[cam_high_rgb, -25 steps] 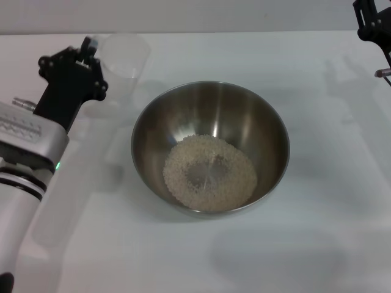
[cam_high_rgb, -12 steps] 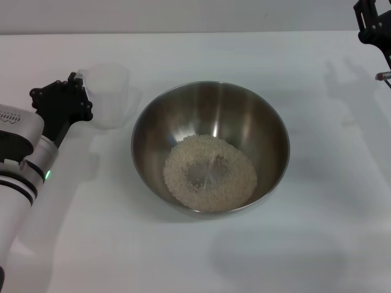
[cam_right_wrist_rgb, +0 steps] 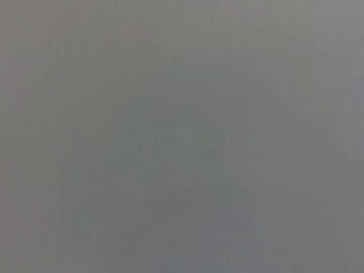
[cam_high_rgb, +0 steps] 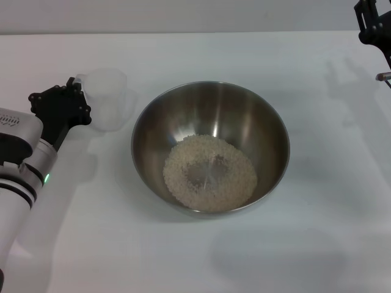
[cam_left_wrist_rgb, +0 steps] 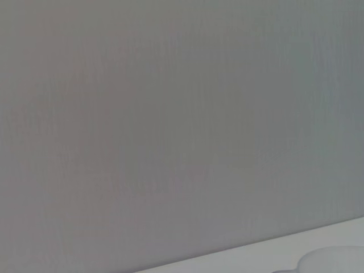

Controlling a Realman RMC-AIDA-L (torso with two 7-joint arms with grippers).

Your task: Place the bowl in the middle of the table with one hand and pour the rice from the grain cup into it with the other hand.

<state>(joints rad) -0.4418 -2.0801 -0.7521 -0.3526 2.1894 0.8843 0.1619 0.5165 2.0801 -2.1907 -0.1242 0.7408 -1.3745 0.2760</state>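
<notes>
White table carries my bowl of rice centrally; near its left edge my left gripper, closure unreadable, touches the grain cup, which could topple; right gripper parked far-right corner.

White table: steel bowl at centre, grain cup just left.

The left arm's black angular plastic claw joins a silver-white cylindrical wrist with black ring bands and a small green light. The right claw is black too.
</notes>
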